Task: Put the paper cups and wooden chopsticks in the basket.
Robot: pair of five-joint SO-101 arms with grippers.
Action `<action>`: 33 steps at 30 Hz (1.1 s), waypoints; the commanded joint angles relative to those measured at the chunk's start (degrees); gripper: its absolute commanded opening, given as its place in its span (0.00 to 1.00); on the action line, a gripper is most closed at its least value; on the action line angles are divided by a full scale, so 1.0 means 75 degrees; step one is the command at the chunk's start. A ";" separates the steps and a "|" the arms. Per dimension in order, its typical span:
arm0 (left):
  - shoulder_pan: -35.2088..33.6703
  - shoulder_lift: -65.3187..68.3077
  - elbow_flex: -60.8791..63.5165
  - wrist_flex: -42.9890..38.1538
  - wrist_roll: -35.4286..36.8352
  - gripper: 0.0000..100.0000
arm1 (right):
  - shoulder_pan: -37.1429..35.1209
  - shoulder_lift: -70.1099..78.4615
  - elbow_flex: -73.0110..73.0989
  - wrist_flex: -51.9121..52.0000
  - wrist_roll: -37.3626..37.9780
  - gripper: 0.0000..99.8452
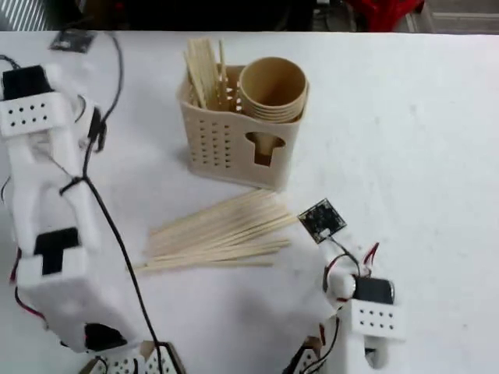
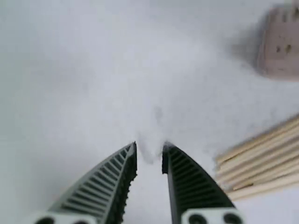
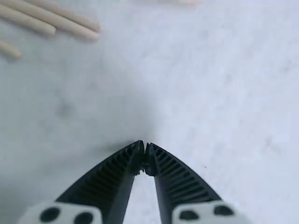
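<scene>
Paper cups point(image 1: 273, 89) stand in the basket point(image 1: 234, 152); loose chopsticks point(image 1: 218, 234) lie near it.

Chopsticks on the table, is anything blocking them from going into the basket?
Nothing visible does. The loose chopsticks lie on the bare table right in front of the basket. The paper cups fill one side of it, but the other side, where more chopsticks stand, looks open on top.

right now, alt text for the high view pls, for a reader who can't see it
A beige perforated basket on a white table holds stacked paper cups and a few upright wooden chopsticks. A loose pile of chopsticks lies on the table in front of it.
</scene>
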 commanded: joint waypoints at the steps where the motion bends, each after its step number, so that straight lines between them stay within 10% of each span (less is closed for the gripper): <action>1: 0.0522 -0.1284 0.1090 0.0164 -0.1336 0.11 | 0.0393 -0.0838 0.0246 -0.0018 0.0094 0.02; 9: 0.2643 -0.2760 0.4407 -0.0516 -0.2344 0.11 | 0.0651 -0.3440 0.0891 0.1330 0.0434 0.02; 18: 0.4905 -0.3417 0.7607 -0.3634 -0.2333 0.11 | 0.1155 -0.4015 0.1067 0.1635 0.0586 0.02; 33: 0.6042 -0.1635 0.7853 -0.5193 -0.1958 0.11 | 0.1201 -0.4062 0.1067 0.1659 0.0586 0.02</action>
